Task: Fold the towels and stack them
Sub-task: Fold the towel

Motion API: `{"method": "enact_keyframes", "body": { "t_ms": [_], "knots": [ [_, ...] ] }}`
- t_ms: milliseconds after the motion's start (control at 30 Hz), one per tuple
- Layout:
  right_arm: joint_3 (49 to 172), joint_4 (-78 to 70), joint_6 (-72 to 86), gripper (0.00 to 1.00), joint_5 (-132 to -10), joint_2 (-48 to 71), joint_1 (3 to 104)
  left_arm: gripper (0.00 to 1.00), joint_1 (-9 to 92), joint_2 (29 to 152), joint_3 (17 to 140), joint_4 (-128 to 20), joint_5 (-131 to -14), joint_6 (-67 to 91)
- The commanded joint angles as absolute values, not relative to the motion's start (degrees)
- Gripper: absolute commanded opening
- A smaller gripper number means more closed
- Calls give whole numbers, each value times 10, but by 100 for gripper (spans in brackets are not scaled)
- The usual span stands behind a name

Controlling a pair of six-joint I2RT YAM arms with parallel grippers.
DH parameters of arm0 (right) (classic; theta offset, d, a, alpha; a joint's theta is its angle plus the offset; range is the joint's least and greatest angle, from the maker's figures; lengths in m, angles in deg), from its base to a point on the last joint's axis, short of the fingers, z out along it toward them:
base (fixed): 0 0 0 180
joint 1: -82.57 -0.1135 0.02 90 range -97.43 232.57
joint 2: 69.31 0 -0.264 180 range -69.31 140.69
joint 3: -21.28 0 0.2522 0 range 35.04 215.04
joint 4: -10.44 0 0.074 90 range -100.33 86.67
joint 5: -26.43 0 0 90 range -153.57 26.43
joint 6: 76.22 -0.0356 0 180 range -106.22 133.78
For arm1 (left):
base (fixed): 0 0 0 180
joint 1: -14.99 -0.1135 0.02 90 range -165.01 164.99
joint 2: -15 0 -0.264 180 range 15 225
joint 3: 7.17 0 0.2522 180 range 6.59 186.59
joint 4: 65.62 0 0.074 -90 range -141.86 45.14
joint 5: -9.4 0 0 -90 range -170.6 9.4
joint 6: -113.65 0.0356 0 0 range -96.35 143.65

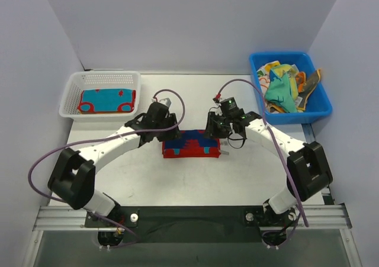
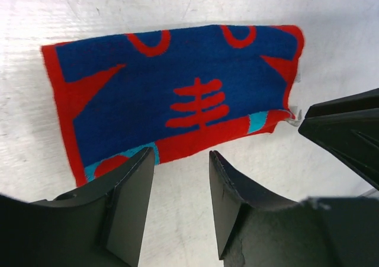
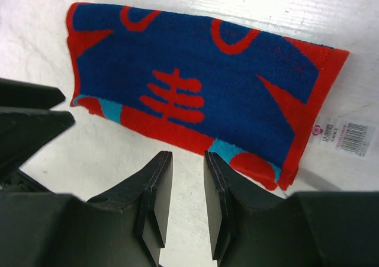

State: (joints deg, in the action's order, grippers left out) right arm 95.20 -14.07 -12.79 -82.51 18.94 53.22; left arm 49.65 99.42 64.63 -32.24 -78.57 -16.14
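Observation:
A red-and-blue patterned towel (image 1: 190, 144) lies folded on the white table between the two arms. It fills the left wrist view (image 2: 177, 95) and the right wrist view (image 3: 201, 83), with a white label at its corner (image 3: 348, 135). My left gripper (image 1: 159, 131) is open and empty, above the towel's left part (image 2: 180, 160). My right gripper (image 1: 218, 131) is open and empty, above the towel's right part (image 3: 188, 160). A teal towel with red prints (image 1: 107, 100) lies folded in the white mesh basket (image 1: 74, 91).
A blue plastic bin (image 1: 321, 101) at the back right holds several crumpled towels (image 1: 284, 89). Grey walls close in the back and sides. The table's near edge meets a metal rail (image 1: 189, 216).

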Motion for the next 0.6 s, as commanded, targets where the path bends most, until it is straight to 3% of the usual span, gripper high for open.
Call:
{"method": "enact_keyframes", "body": {
  "t_ms": [0, 167, 300, 567],
  "knots": [
    [924, -76, -187, 29, -822, 214, 531, 50, 510, 1038, 661, -349, -784, -180],
    [879, -61, -189, 28, -858, 255, 535, 41, 515, 1072, 601, -354, -762, -192],
    [829, -39, -207, 21, -888, 261, 544, 32, 515, 1057, 497, -395, -756, -226],
    [743, 6, -234, 17, -934, 227, 616, 29, 515, 1022, 412, -433, -759, -282]
  ]
}}
